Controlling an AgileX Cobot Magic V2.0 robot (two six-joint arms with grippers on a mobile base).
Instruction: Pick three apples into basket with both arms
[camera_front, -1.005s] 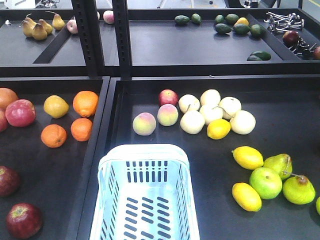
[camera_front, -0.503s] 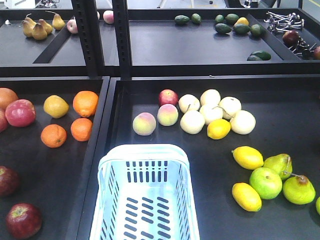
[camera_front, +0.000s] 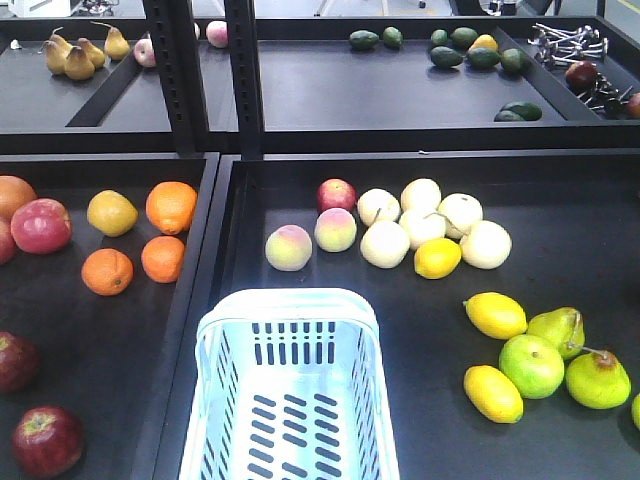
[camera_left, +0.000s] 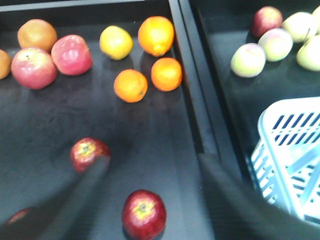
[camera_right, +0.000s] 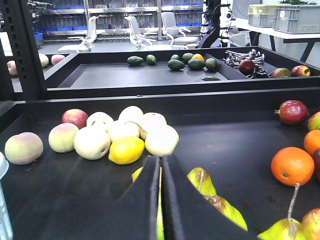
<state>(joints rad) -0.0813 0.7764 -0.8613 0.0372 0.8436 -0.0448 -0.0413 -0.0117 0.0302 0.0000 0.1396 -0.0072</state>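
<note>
The pale blue-white basket (camera_front: 287, 300) stands empty at the front of the right tray. Two dark red apples (camera_front: 47, 440) (camera_front: 15, 360) lie in the left tray's front corner. In the left wrist view one apple (camera_left: 144, 212) lies between my wide-open fingers, a second apple (camera_left: 87, 152) sits by the left fingertip, and a third apple (camera_left: 17, 216) peeks out at the bottom left. My left gripper (camera_left: 154, 160) hovers above them, open and empty, with the basket (camera_left: 290, 150) to its right. My right gripper (camera_right: 160, 159) is shut on nothing, in front of the lemons and green pears. Neither arm shows in the front view.
Oranges (camera_front: 170, 206) and brighter pinkish-red apples (camera_front: 40, 225) lie further back in the left tray. A raised black divider (camera_front: 205, 250) separates the trays. Peaches (camera_front: 288, 247), pale pears (camera_front: 420, 225), lemons (camera_front: 495, 315) and green pears (camera_front: 597, 380) fill the right tray. Two uprights (camera_front: 180, 75) stand behind.
</note>
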